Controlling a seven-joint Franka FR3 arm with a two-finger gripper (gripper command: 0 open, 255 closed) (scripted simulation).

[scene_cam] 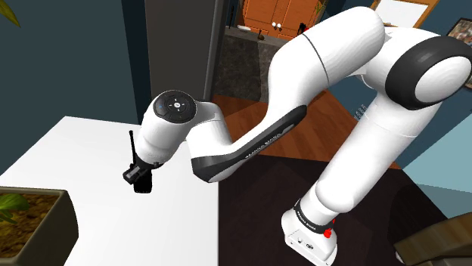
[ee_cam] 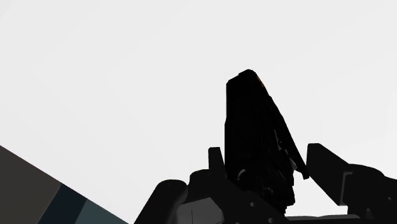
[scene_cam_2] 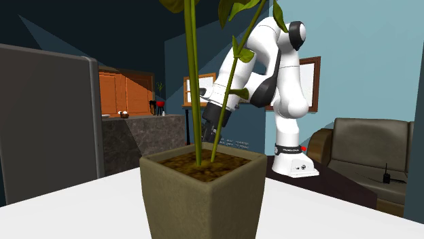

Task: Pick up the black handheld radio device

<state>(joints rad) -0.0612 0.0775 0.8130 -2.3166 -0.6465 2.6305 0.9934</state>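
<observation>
Right, gripper [scene_cam: 139, 180] is open around the black handheld radio [ee_cam: 254, 127], fingers either side of its body so the antenna stands clear beside the wrist. Radio is on the white table [scene_cam: 83, 143], inboard of its edge; it's not lifted yet.

A home: sofa [scene_cam_2: 370, 142], potted plant [scene_cam_2: 204, 193], wooden cabinets [scene_cam: 278, 13].
</observation>
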